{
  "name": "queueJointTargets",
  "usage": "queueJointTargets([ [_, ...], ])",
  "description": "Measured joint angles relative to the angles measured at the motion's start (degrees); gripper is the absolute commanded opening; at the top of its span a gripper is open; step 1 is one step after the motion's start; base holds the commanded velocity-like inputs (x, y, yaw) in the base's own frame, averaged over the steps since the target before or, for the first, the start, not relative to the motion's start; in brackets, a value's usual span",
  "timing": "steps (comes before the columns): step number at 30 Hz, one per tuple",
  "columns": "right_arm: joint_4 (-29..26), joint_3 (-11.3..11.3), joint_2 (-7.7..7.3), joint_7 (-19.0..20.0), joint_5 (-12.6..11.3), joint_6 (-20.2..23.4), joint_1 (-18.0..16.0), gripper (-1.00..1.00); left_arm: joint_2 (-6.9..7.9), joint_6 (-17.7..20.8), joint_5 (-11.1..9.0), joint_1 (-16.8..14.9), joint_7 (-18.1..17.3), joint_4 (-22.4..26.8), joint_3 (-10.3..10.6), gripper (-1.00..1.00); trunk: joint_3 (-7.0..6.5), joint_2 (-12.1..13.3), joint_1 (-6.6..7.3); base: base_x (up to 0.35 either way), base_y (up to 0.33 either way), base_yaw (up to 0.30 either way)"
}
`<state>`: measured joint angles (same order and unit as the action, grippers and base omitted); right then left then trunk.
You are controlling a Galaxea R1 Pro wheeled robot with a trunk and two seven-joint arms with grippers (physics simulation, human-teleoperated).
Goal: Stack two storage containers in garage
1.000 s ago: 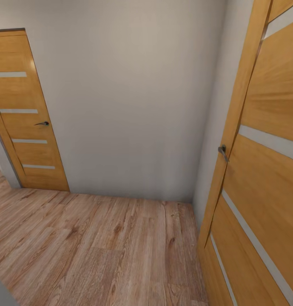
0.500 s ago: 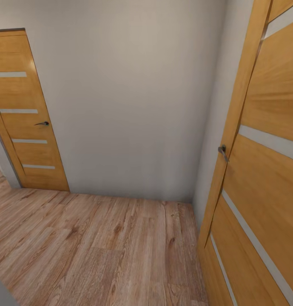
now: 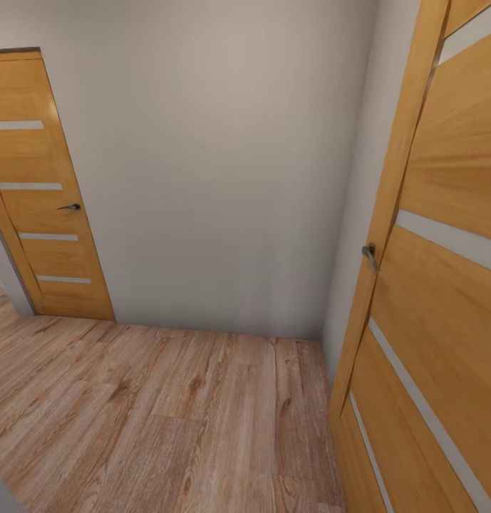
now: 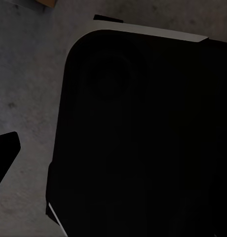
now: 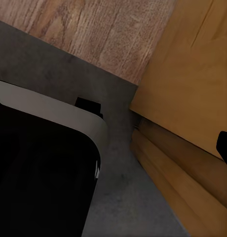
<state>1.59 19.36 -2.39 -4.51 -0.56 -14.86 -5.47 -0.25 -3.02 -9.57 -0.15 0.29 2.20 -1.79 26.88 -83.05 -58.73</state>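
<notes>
Head view: hallway with wood plank floor (image 3: 167, 406), pale wall (image 3: 224, 164), 2 wooden doors (image 3: 38, 192) (image 3: 445, 299). Claw state of both grippers cannot be determined.

No writing, label, brand or number can be read anywhere — not on doors, wall or floor.

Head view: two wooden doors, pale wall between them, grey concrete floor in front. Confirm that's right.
Not quite. In the head view the floor is light wood planks, not grey concrete. The rest holds: one wooden door at the left, another close at the right, pale wall between them.
</notes>
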Motion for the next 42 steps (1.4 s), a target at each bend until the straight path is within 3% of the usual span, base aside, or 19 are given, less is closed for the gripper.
queueJointTargets([
  [16, 0.00, 0.00, 0.00, 0.01, 0.00, -0.03, 0.00, 1.00, 0.00, 0.00, 0.00, 0.00, 0.03, 0.00, 0.00, 1.00, 0.00, 0.00, 0.00, 0.012, -0.001, 0.000],
  [42, 0.00, -0.09, 0.01, -0.06, -0.01, 0.02, 0.00, 1.00, 0.00, 0.09, -0.13, -0.01, 0.03, 0.00, 0.00, 1.00, 0.00, 0.00, 0.04, 0.311, 0.000, 0.000],
])
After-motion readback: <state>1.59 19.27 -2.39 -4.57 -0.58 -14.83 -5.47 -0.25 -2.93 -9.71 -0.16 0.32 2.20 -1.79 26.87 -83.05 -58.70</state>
